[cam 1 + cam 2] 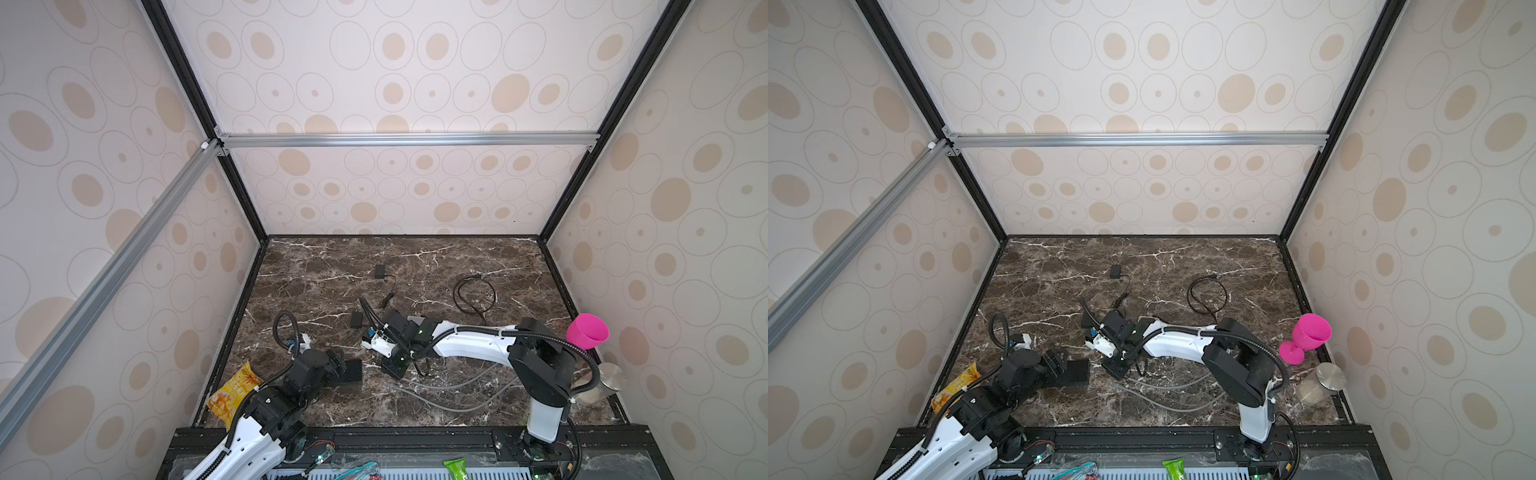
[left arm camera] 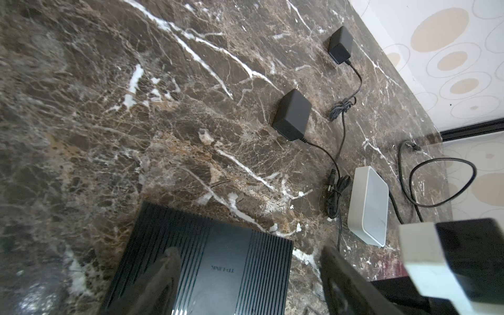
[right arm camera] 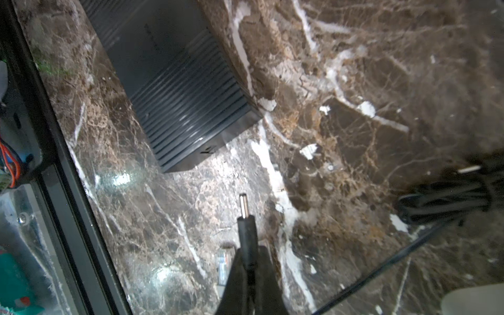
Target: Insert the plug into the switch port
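Observation:
The switch (image 2: 218, 261) is a flat black ribbed TP-LINK box lying near the front left of the table (image 1: 347, 371) (image 1: 1074, 371). My left gripper (image 2: 248, 267) is open at it: one finger (image 2: 161, 275) hangs over its ribbed top, the other (image 2: 338, 272) stands beside its edge. The plug (image 3: 246, 226) is a black barrel plug with a metal tip. My right gripper (image 3: 248, 261) is shut on the plug's body, tip pointing toward a corner of the switch (image 3: 174, 81), a short gap away. In both top views the right gripper (image 1: 394, 368) (image 1: 1117, 368) sits just right of the switch.
Two black power adapters (image 2: 291, 114) (image 2: 339, 45), a white box (image 2: 368, 207) and a looped black cable (image 2: 436, 177) lie beyond the switch. A tied cable bundle (image 3: 447, 199) lies near the plug. A pink goblet (image 1: 586, 330), a jar (image 1: 602, 382) and a snack packet (image 1: 235, 392) stand at the sides.

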You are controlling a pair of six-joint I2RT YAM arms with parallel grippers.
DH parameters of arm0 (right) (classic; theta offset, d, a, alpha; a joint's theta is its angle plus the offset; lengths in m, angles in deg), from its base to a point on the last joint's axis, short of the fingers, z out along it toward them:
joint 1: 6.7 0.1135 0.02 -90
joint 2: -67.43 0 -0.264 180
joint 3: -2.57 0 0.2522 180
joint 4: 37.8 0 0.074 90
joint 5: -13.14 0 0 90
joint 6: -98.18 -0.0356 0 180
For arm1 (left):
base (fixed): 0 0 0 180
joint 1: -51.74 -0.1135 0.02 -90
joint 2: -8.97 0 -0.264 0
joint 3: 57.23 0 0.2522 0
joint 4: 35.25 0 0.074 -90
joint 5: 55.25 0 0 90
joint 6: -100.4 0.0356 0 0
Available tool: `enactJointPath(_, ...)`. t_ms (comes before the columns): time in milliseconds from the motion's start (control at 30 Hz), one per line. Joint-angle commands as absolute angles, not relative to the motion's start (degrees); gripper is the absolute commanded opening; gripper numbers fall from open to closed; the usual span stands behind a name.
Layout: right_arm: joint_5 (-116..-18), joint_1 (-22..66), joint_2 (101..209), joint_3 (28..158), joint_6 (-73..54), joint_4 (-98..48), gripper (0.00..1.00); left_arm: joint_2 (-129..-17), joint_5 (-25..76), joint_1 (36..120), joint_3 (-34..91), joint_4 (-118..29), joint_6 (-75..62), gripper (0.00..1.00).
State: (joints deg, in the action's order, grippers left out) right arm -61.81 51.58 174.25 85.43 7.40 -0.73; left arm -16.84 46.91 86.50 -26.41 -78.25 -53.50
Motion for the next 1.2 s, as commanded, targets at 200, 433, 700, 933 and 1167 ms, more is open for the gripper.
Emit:
enactJointPath(200,-57.0,52.49,175.14,84.82,10.56,0.36,0.0,-20.81,52.26,86.32,-25.98,-80.41,-54.47,0.74)
enactJointPath(433,-57.26,52.52,176.35,85.23,10.83,-0.57,0.0,-26.44,49.42,86.31,-25.98,-77.74,-55.39,0.87)
enactJointPath(700,-56.91,52.48,178.56,89.4,10.84,2.02,0.0,-25.51,41.32,86.28,-26.42,-77.29,-59.56,0.96)
enactJointPath(933,-56.53,52.41,179.16,90.37,9.45,1.49,0.0,-29.2,35.59,86.35,-23.25,-87.41,-66.43,0.98)
enactJointPath(1167,-57.0,52.4,180.61,92.12,8.1,1.94,0.0,-27.15,28.39,86.3,-24.97,-83.13,-70.1,0.98)
